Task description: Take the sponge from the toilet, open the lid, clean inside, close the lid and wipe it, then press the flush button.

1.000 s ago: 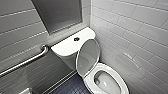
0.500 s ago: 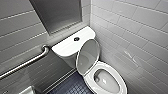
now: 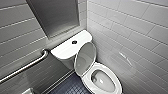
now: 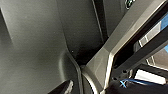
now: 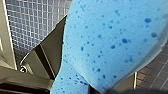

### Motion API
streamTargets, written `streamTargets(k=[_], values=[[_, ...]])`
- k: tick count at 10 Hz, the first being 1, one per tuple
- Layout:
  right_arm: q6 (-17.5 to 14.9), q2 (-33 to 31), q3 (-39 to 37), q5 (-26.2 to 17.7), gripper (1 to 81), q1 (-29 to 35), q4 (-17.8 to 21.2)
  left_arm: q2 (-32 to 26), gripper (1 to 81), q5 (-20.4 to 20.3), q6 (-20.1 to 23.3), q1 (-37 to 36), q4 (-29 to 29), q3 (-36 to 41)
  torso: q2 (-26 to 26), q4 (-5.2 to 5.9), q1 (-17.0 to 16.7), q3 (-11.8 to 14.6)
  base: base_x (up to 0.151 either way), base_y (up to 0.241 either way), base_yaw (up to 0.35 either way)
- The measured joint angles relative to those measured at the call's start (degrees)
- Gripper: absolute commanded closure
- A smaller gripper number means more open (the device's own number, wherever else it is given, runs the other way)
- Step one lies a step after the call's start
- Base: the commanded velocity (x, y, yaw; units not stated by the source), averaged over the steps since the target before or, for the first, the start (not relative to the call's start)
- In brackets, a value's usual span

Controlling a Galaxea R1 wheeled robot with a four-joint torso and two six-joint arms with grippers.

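Observation:
The white toilet (image 3: 111, 73) stands in the corner with its bowl open and water showing inside. Its oval lid (image 3: 85, 58) is raised and leans back against the tank (image 3: 65, 48). The small dark flush button (image 3: 74, 42) sits in the middle of the tank top. In the right wrist view the bright blue speckled sponge (image 5: 105, 37) looms very close to the camera, with my right gripper shut on it above the tiled floor. The left wrist view faces dark and grey panels of my own body, and nothing is in the left gripper.
A steel grab bar (image 3: 25, 67) runs along the left wall. A grey metal panel (image 3: 57, 15) hangs above the tank. A tiled wall (image 3: 130, 32) closes in the toilet's right side. Dark small-tiled floor (image 3: 72, 86) lies left of the bowl.

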Motion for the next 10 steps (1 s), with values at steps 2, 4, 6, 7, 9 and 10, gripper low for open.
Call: streamTargets(k=[2, 4, 6, 7, 9, 10], values=[[-0.06, 1.44, -1.74, -0.05, 81.1, -0.57, -0.22, -0.13, 1.0, 0.32, -0.13, 0.12, -0.01, -0.09, 4.17, -0.07, -2.69, 2.45, 0.0, 0.0, 0.0], [-0.12, 2.27, -3.1, -0.02, 81.1, -0.57, -0.22, -0.11, 1.0, 0.4, -0.13, -0.22, -0.01, -0.22, 8.0, -0.07, -5.23, 5.9, 0.0, 0.0, 0.0], [-0.15, 4.78, -6.68, -0.24, 81.1, -1.22, -0.56, -0.02, 1.0, 0.49, -0.15, -0.49, -0.01, -0.22, 12.28, -0.07, -8.02, 9.29, 0.0, 0.0, 0.0], [-0.15, 5.94, -8.14, -0.3, 81.1, -1.57, -0.85, 0.07, 1.0, 0.49, -0.15, -0.46, -0.01, -0.22, 14.4, -0.07, -9.42, 10.91, 0.0, 0.0, 0.0], [-0.15, 7.41, -9.37, -0.5, 81.1, -2.16, -1.57, 0.02, 1.0, 0.38, -0.15, -0.33, -0.01, -0.26, 17.68, -0.07, -11.56, 11.83, 0.0, 0.0, 0.0], [-0.15, 7.58, -9.68, -0.94, 81.1, -2.84, -1.88, 0.02, 1.0, 0.44, -0.17, -0.21, -0.04, -0.26, 18.27, -0.07, -11.91, 12.04, 0.0, 0.0, 0.0]])
